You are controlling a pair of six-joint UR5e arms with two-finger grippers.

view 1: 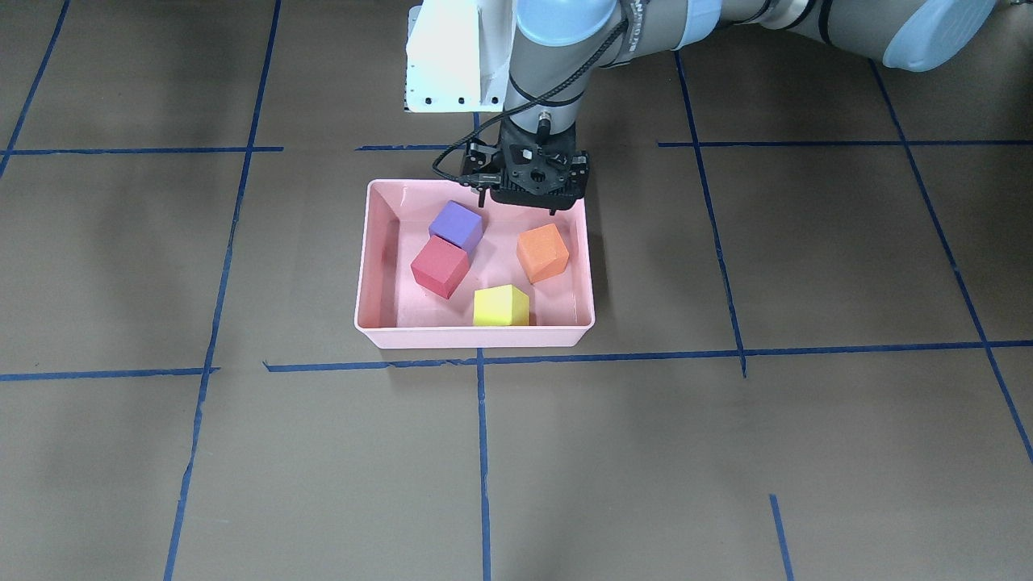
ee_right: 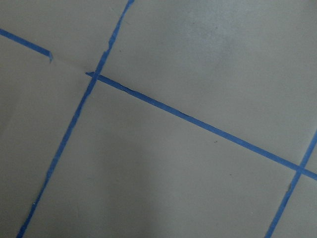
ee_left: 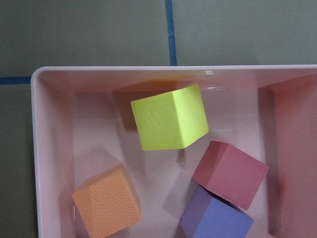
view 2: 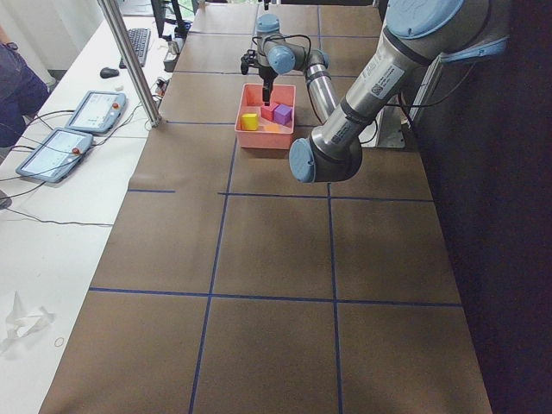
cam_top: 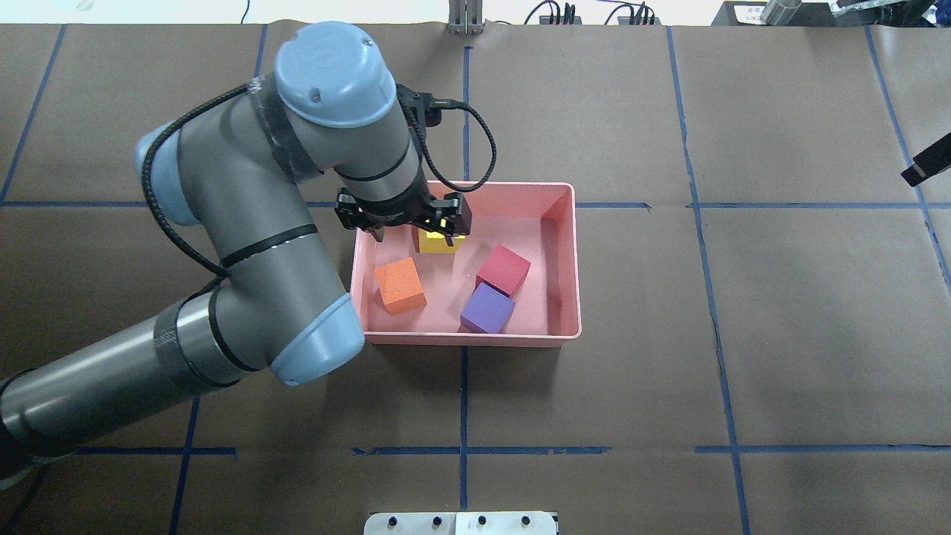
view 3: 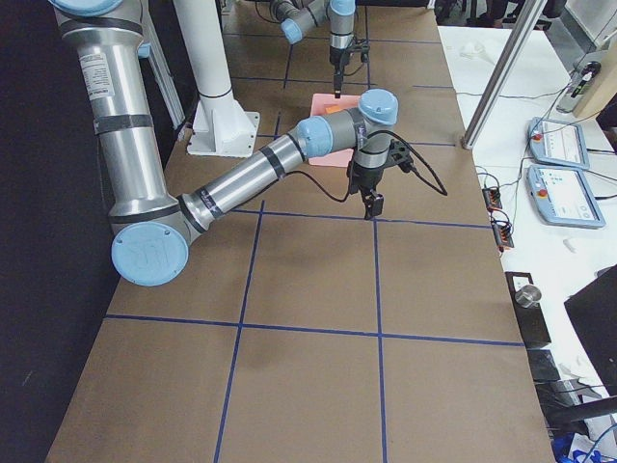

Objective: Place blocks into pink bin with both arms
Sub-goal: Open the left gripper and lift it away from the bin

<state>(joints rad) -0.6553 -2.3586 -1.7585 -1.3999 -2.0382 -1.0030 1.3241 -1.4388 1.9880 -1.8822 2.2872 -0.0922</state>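
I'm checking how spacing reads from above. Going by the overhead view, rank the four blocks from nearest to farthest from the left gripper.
1. Yellow block: partly hidden by the left gripper, by the far wall of the pink bin.
2. Orange block: the bin's near-left part.
3. Red block and purple block: both off to the right, too close to call.

I can read no word or number for certain. White lettering on the black band (view 1: 636, 32) above my left fingers (view 1: 554, 206) is blurred. Farther up my left arm (view 2: 345, 121) is a white sticker (view 2: 379, 82) with print too small to read. My right arm (view 3: 241, 183) bears a second sticker (view 3: 93, 66), equally unreadable.
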